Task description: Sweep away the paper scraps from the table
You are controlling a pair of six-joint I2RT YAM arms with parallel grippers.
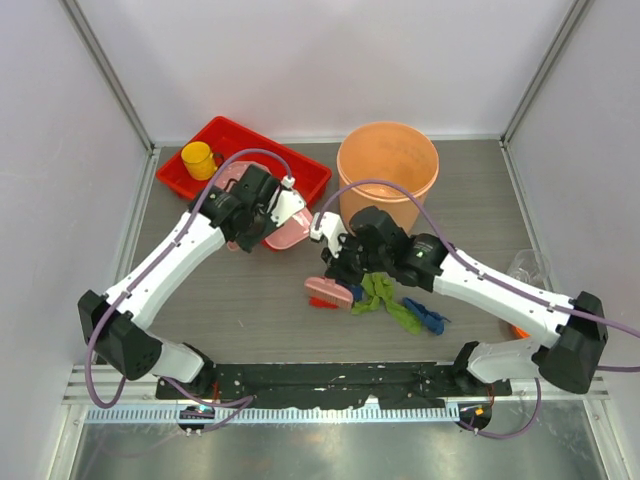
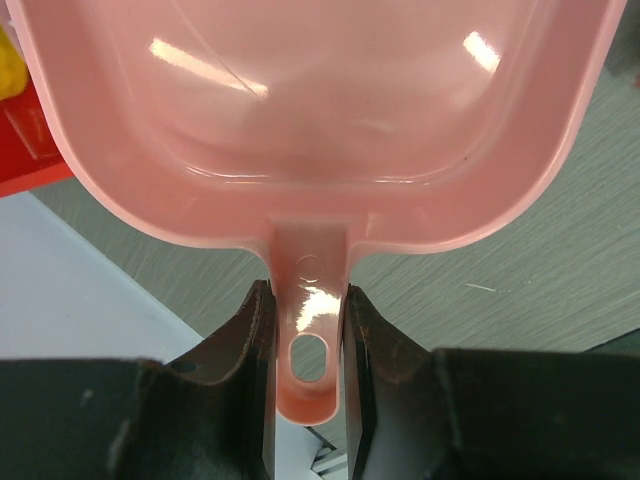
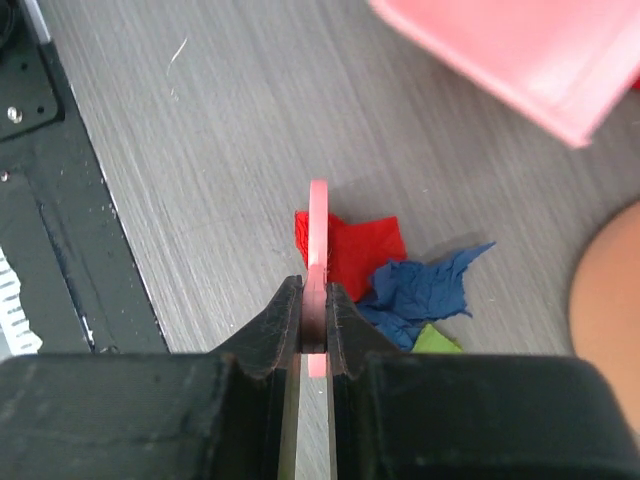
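Glossy pink plastic fills the left wrist view: a smooth, round-cornered dustpan [image 2: 300, 130], its flat tab handle pinched between the jaws of the left gripper [image 2: 308, 310]. The right gripper [image 3: 317, 300] clamps the brush [image 3: 318, 225] by its thin handle. Crumpled red, blue and green paper scraps [image 3: 420, 290] lie on the grey wood-grain table [image 3: 220, 130], beside the brush.

roughly four scraps [image 1: 378, 294], one dustpan [image 2: 320, 120], one brush [image 1: 328, 291]

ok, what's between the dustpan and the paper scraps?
Only bare table separates the dustpan from the paper scraps; the right wrist view shows it.
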